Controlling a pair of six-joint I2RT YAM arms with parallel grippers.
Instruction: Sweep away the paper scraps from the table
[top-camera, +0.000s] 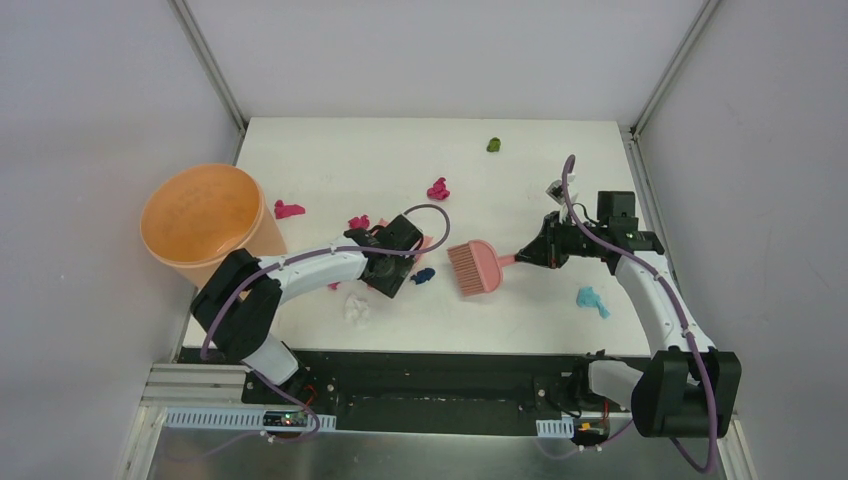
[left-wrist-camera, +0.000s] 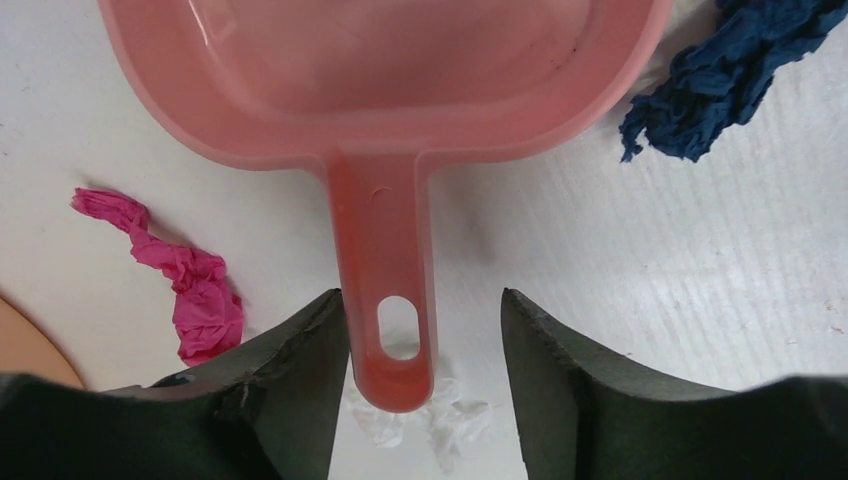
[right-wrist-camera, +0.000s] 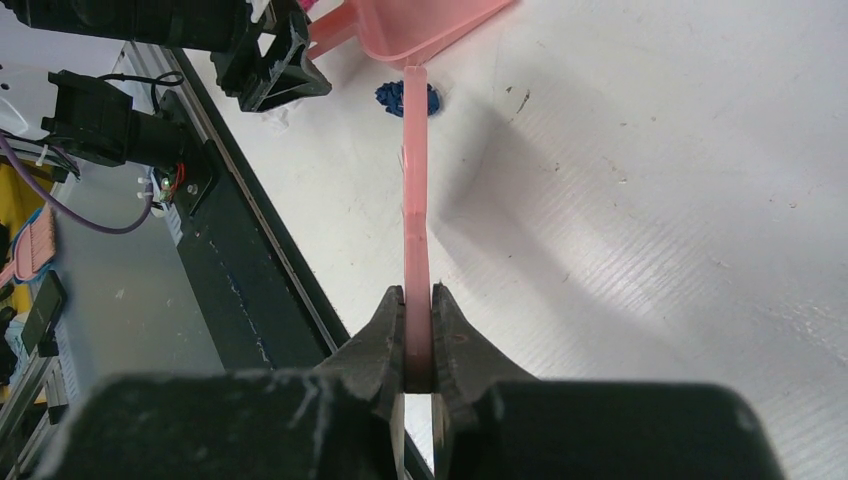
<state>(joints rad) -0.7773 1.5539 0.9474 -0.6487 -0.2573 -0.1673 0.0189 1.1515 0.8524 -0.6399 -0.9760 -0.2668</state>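
Observation:
My left gripper (left-wrist-camera: 422, 300) stands open around the handle of the pink dustpan (left-wrist-camera: 390, 70), which lies flat on the table (top-camera: 520, 320). Its left finger is almost against the handle and the right one is well apart. My right gripper (right-wrist-camera: 417, 295) is shut on the thin handle of the pink brush (top-camera: 475, 268), whose bristles hang above the table just right of the dustpan. Paper scraps lie scattered: magenta (left-wrist-camera: 190, 285), dark blue (left-wrist-camera: 720, 75) and white (left-wrist-camera: 440, 420) by the dustpan, more magenta (top-camera: 438, 189), olive (top-camera: 494, 145), teal (top-camera: 591, 300).
A big orange bucket (top-camera: 205, 220) stands on the table at its left edge, close behind my left arm. Metal frame posts rise at the back corners. A small white and black part is fixed to my right gripper.

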